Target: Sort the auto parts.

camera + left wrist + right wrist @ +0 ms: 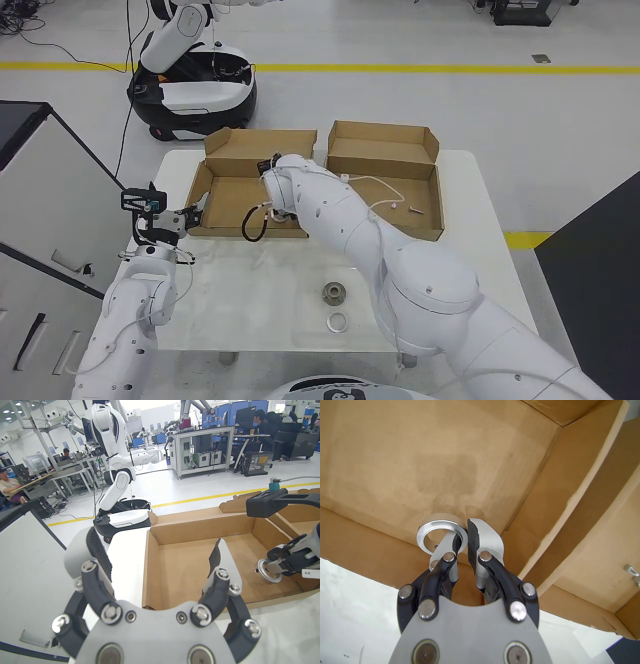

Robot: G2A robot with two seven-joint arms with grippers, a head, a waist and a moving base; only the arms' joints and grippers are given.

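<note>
Closed on the wall of the silver metal ring [437, 519], the right gripper [463, 540] holds it low in the near-right corner of the brown cardboard box [395, 462], probably for release; the left gripper [156, 542] hangs wide open, empty.

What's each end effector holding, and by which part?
Right end effector pinches the metal ring by its wall, one finger inside, one outside. Left end effector is open, holding nothing.

White worktop [250, 290]; behind it a second white robot [195, 95] (on a dark base) on the grey floor [400, 110], crossed by a yellow line [400, 68]; grey cabinet [50, 200] alongside.
</note>
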